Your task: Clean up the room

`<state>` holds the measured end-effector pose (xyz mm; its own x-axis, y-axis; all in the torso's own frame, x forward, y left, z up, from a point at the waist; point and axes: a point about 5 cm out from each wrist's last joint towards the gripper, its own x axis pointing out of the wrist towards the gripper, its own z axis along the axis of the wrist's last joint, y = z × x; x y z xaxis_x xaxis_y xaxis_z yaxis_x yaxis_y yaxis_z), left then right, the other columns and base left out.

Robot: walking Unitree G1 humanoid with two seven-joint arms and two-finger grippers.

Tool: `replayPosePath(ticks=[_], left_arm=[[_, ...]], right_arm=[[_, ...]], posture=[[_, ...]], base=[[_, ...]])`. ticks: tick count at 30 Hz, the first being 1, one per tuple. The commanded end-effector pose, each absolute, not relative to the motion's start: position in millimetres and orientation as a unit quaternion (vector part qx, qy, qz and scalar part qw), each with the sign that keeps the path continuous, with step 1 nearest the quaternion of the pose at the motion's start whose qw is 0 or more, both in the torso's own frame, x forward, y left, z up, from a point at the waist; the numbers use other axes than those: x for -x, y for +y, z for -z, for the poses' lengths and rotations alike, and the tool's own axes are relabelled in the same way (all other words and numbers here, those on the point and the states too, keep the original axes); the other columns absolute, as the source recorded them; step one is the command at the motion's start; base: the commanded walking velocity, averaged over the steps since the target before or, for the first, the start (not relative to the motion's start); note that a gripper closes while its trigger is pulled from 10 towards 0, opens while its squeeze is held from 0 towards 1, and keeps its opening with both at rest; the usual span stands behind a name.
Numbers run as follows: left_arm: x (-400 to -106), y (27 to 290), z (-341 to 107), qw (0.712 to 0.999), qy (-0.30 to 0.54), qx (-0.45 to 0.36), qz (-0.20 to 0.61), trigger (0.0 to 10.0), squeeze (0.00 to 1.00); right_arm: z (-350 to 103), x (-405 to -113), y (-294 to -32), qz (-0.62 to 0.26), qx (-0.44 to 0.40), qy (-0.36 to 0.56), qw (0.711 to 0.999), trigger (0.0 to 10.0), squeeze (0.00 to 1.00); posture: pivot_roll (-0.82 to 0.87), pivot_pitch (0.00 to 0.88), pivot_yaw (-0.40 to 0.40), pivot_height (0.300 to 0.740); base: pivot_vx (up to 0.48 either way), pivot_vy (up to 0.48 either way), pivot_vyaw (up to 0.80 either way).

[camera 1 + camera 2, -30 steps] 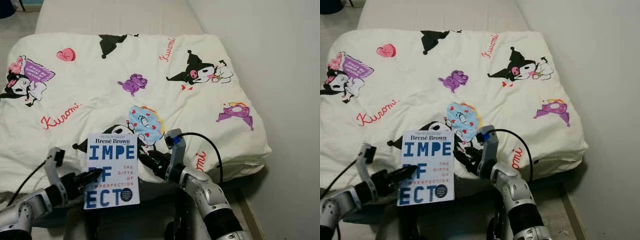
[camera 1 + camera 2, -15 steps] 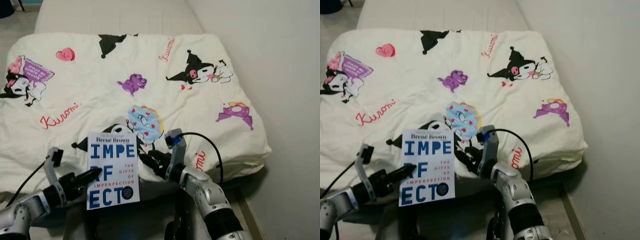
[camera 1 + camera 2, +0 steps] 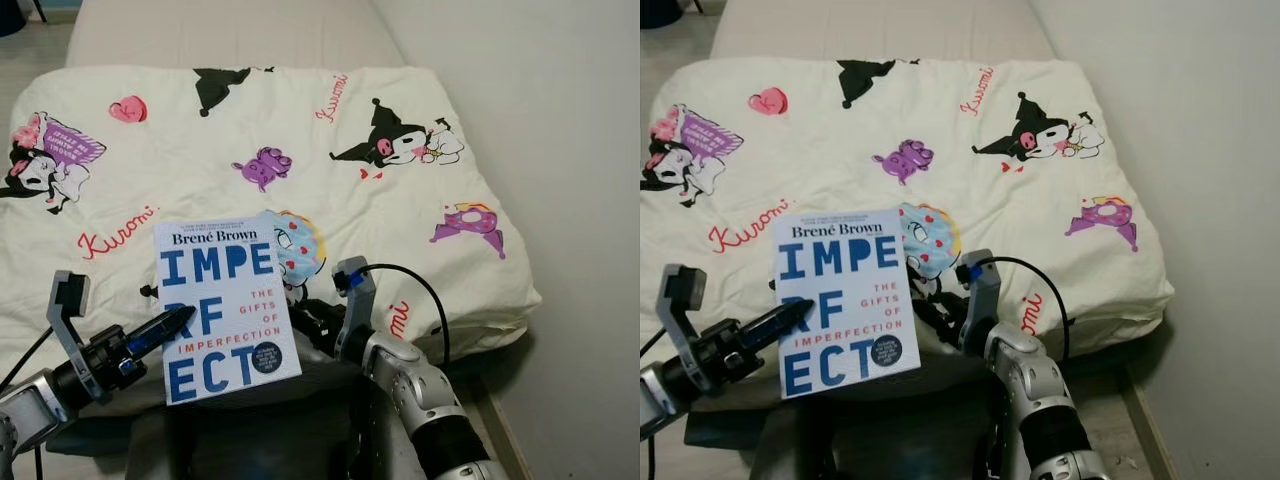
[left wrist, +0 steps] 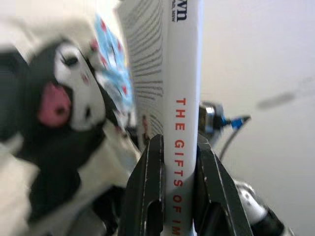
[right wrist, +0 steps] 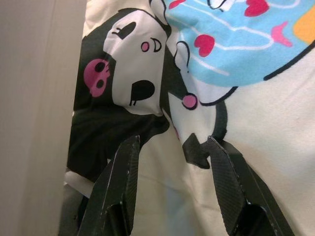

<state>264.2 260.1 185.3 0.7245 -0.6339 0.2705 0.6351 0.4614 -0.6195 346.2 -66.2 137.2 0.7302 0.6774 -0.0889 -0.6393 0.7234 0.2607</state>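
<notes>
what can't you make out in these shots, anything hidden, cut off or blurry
- Quilt: the print under the book is covered in both eye views.
- Book title: the left gripper finger crosses the middle row of letters; in the left wrist view the spine runs off the frame edge.
- Cartoon face: blurred in the left wrist view.

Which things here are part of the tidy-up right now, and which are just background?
In the job:
book, clamped at the spine by the left gripper
right gripper, open, at the duvet's near edge

Just there:
duvet
mattress
wall
</notes>
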Motion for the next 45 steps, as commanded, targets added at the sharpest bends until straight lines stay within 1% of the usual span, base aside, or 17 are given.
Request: replayPosePath(ticks=[1, 4, 11, 12, 14, 17, 24, 28, 29, 33, 34, 35, 37, 39, 41, 43, 45], left_arm=[[-270, 261, -192, 0.873, -0.049, 0.367, 0.317, 0.0, 0.00], [-273, 256, -197, 0.881, -0.076, 0.373, 0.280, 0.0, 0.00], [-273, 248, -198, 0.886, -0.093, 0.374, 0.258, 0.0, 0.00], [-275, 239, -191, 0.910, -0.081, 0.335, 0.232, 0.0, 0.00], [-277, 222, -183, 0.940, -0.070, 0.273, 0.191, 0.0, 0.00], [-278, 218, -182, 0.948, -0.070, 0.253, 0.179, 0.0, 0.00], [-280, 212, -178, 0.964, -0.088, 0.214, 0.134, 0.0, 0.00], [-280, 232, -190, 0.966, -0.118, 0.209, 0.100, 0.0, 0.00], [-281, 244, -198, 0.968, -0.132, 0.199, 0.080, 0.0, 0.00], [-280, 251, -203, 0.969, -0.141, 0.191, 0.067, 0.0, 0.00], [-281, 262, -210, 0.971, -0.155, 0.175, 0.046, 0.0, 0.00], [-281, 262, -210, 0.971, -0.155, 0.175, 0.046, 0.0, 0.00], [-283, 279, -225, 0.975, -0.176, 0.130, 0.029, 0.0, 0.00], [-283, 279, -225, 0.975, -0.176, 0.130, 0.029, 0.0, 0.00], [-283, 282, -236, 0.977, -0.181, 0.100, 0.054, 0.0, 0.00], [-283, 281, -238, 0.977, -0.182, 0.093, 0.063, 0.0, 0.00], [-278, 283, -240, 0.977, -0.181, 0.089, 0.069, 0.0, 0.00]], right_arm=[[-132, -349, -76, -0.316, -0.110, 0.086, 0.938, 10.0, 0.00], [-133, -353, -87, -0.275, -0.120, 0.074, 0.951, 10.0, 0.00], [-134, -356, -101, -0.230, -0.137, 0.056, 0.962, 10.0, 0.00], [-134, -353, -109, -0.209, -0.139, 0.047, 0.967, 10.0, 0.00], [-132, -348, -117, -0.185, -0.127, 0.033, 0.974, 10.0, 0.00], [-131, -346, -119, -0.179, -0.123, 0.029, 0.976, 10.0, 0.00], [-113, -326, -109, -0.233, -0.077, 0.047, 0.968, 10.0, 0.00], [-107, -317, -100, -0.285, -0.037, 0.048, 0.957, 10.0, 0.00], [-105, -313, -94, -0.312, -0.012, 0.045, 0.949, 10.0, 0.26], [-104, -311, -90, -0.330, 0.005, 0.043, 0.943, 10.0, 0.26], [-101, -309, -80, -0.361, 0.051, 0.042, 0.930, 10.0, 1.00], [-101, -309, -80, -0.361, 0.051, 0.042, 0.930, 10.0, 1.00], [-94, -307, -51, -0.430, 0.153, 0.032, 0.889, 10.0, 1.00], [-94, -307, -51, -0.430, 0.153, 0.032, 0.889, 10.0, 1.00], [-89, -306, -26, -0.478, 0.246, 0.014, 0.843, 10.0, 1.00], [-88, -305, -20, -0.489, 0.266, 0.009, 0.831, 10.0, 1.00], [-88, -309, -9, -0.485, 0.329, -0.011, 0.810, 10.0, 1.00]], posture=[[0.00, 0.389, -0.088, 0.548], [0.01, 0.365, -0.087, 0.548], [0.01, 0.332, -0.089, 0.548], [0.02, 0.290, -0.094, 0.548], [0.02, 0.274, -0.094, 0.548], [0.02, 0.274, -0.094, 0.548], [0.01, 0.258, -0.089, 0.548], [0.01, 0.263, -0.092, 0.548], [0.01, 0.272, -0.096, 0.548], [0.01, 0.278, -0.100, 0.548], [0.02, 0.291, -0.106, 0.548], [0.02, 0.291, -0.106, 0.548], [0.03, 0.316, -0.121, 0.548], [0.03, 0.316, -0.121, 0.548], [0.04, 0.347, -0.135, 0.548], [0.04, 0.347, -0.135, 0.548], [0.05, 0.373, -0.145, 0.548]], base=[[0.000, 0.000, 0.00], [0.000, 0.000, 0.00], [0.000, 0.000, 0.00], [0.000, 0.000, 0.00], [0.000, 0.000, 0.00], [0.000, 0.000, 0.00], [0.000, 0.000, 0.00], [0.000, 0.000, 0.00], [0.000, 0.000, 0.00], [0.000, 0.000, 0.00], [0.000, 0.000, 0.00], [0.000, 0.000, 0.00], [0.000, 0.000, 0.00], [0.000, 0.000, 0.00], [0.000, 0.000, 0.00], [0.000, 0.000, 0.00], [0.000, 0.000, 0.00]])
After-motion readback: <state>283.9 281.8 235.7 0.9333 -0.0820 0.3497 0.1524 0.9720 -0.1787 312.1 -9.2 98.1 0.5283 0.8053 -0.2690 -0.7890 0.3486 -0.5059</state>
